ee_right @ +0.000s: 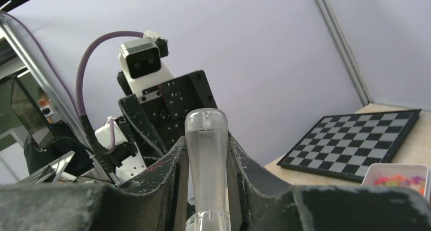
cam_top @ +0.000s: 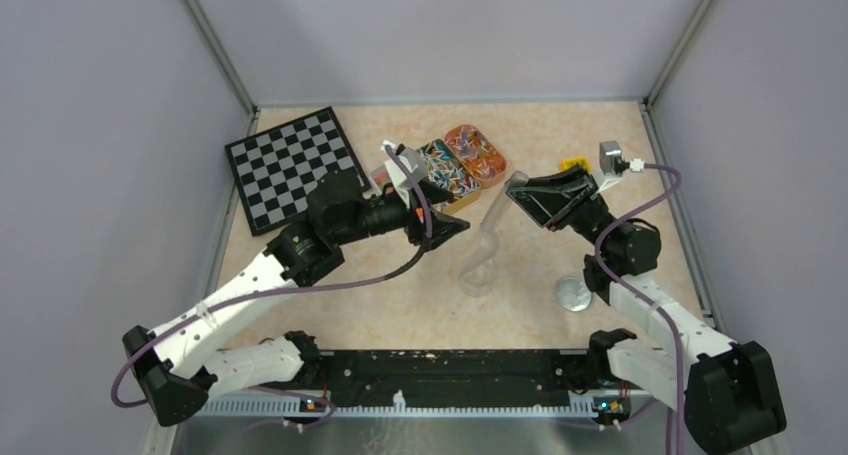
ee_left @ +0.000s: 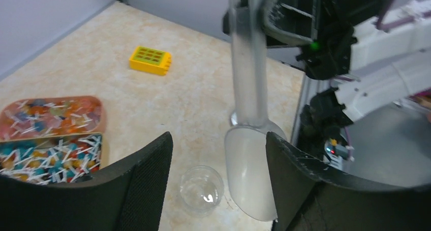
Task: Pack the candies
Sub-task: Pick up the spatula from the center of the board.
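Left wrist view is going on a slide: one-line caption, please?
Clear scoop beside a small clear cup, framed by open left fingers; candies in two tins at left.

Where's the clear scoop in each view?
Top external: scoop centre-right, slanting down-left from the right gripper.
Left wrist: scoop at centre, handle up, bowl low beside the clear cup.
Right wrist: scoop handle only, bottom centre.
Shared landmark: the right gripper clamped on its handle.
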Controlling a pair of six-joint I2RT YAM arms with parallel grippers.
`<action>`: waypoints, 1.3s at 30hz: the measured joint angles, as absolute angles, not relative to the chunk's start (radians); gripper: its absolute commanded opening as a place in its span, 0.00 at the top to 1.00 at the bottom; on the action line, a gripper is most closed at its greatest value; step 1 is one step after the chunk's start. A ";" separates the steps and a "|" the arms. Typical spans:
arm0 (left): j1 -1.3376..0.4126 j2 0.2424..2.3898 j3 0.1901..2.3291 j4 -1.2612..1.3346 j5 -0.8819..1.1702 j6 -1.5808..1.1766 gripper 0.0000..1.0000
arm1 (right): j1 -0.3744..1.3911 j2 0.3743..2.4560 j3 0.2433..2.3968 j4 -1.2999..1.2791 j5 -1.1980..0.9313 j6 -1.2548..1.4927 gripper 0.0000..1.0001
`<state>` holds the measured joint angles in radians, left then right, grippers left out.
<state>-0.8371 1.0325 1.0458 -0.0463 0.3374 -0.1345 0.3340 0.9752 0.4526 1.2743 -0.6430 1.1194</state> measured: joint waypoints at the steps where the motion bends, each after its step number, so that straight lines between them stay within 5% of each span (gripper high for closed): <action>1: -0.831 1.034 1.045 -0.053 0.389 -0.138 0.34 | 0.334 0.966 0.453 1.280 -0.641 1.118 0.81; 5: -0.825 1.069 1.057 -0.064 0.570 -0.165 0.45 | 0.334 0.953 0.453 1.295 -0.631 1.107 0.81; 25: -0.819 1.161 0.989 -0.005 0.770 -0.171 0.48 | 0.334 0.995 0.453 1.350 -0.530 1.109 0.81; 33: -0.819 1.161 0.987 0.015 0.786 -0.135 0.88 | 0.334 1.027 0.453 1.387 -0.521 1.131 0.77; 36: -0.819 1.165 0.989 0.003 0.788 -0.100 1.00 | 0.334 1.028 0.453 1.393 -0.530 1.129 0.66; 39: -0.814 1.168 0.995 -0.047 0.781 -0.056 1.00 | 0.334 1.022 0.453 1.372 -0.563 1.113 0.53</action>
